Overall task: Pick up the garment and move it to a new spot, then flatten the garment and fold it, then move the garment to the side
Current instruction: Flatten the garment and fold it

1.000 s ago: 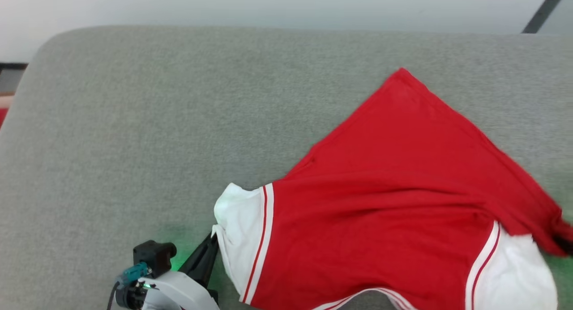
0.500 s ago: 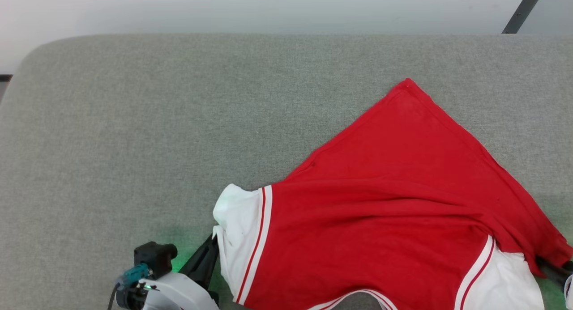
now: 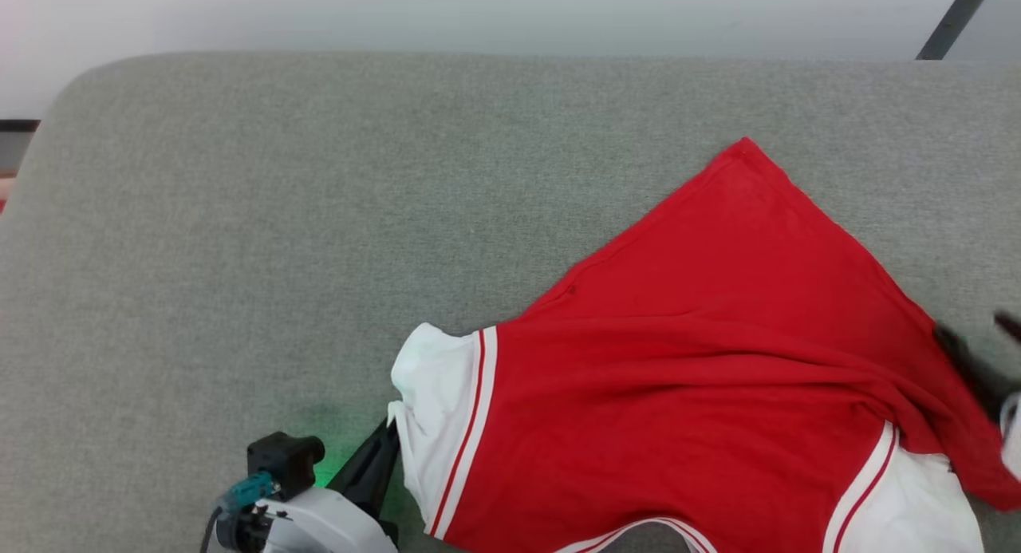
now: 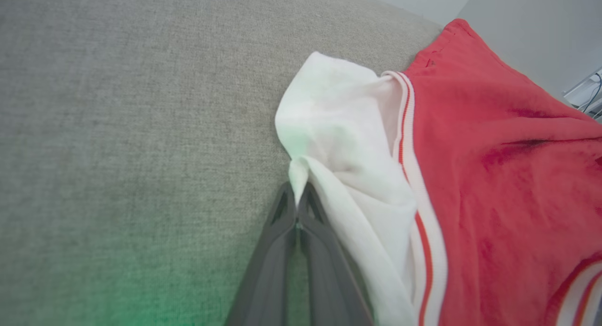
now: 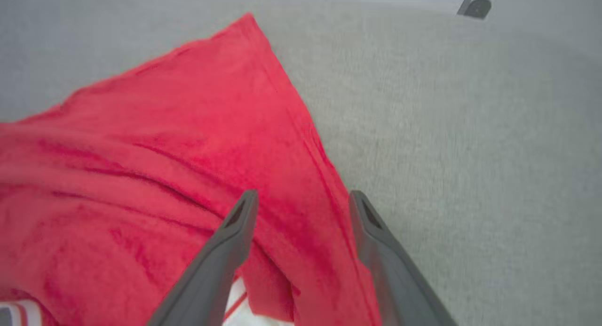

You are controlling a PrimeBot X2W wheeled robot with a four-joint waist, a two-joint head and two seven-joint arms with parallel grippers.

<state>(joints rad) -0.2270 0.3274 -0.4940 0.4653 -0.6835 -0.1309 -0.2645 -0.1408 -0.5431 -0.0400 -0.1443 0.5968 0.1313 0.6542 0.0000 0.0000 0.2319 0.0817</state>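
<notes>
The garment (image 3: pixel 702 361), red with white short sleeves and red-white trim, lies spread but wrinkled on the right half of the grey padded surface (image 3: pixel 279 218), plain red side up. My left gripper (image 3: pixel 388 445) is shut on the edge of the near white sleeve (image 4: pixel 338 128), its tips pinching a fold of that cloth in the left wrist view, gripper (image 4: pixel 297 199). My right gripper (image 3: pixel 977 337) stands open at the garment's right edge. In the right wrist view its gripper (image 5: pixel 301 199) hovers over the red hem (image 5: pixel 291 142) with nothing between the fingers.
The grey surface ends in a rounded corner at the far left (image 3: pixel 88 74), with pale floor beyond its far edge. A dark slanted bar (image 3: pixel 953 18) stands past the far right corner. Bare grey cloth stretches to the left of the garment.
My right gripper has opened, let go of the garment's right edge and moved away from it up the view. The left gripper keeps its hold. The camera shifted slightly.
</notes>
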